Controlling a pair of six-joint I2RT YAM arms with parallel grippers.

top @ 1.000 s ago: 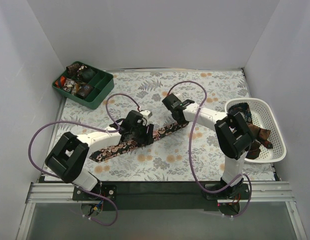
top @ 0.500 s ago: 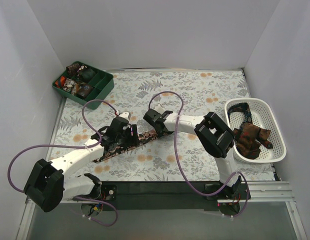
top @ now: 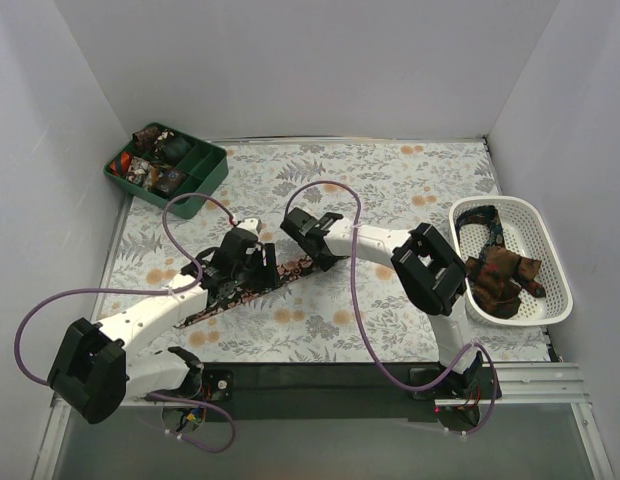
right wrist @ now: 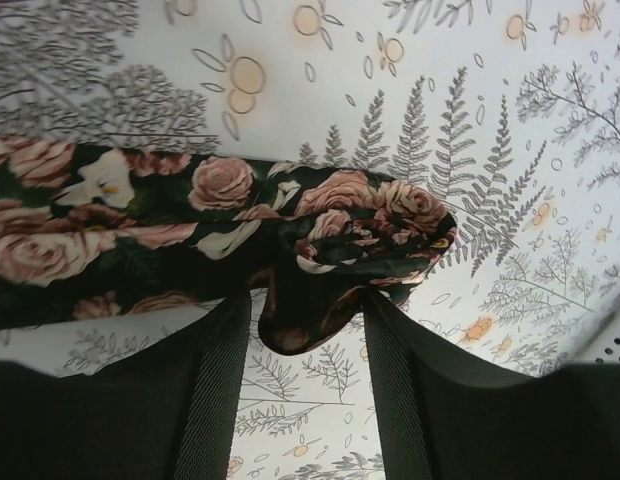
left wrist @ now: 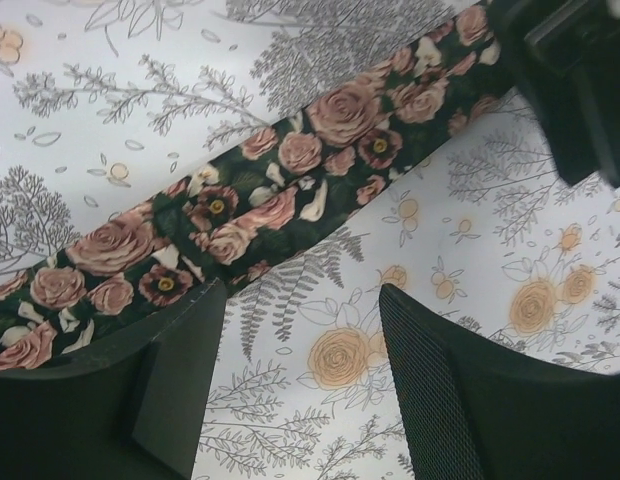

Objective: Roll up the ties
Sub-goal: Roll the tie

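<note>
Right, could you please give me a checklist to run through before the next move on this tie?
1. Floral tie lying flat mid-length: ok.
2. Its end folded over between the fingers of the right gripper: ok.
3. Right gripper gripping that fold: not ok, gripper is opening.
4. Left gripper open, nothing between its fingers: ok.
5. Left gripper straddling the tie: not ok, tie lies past its fingertips.
</note>
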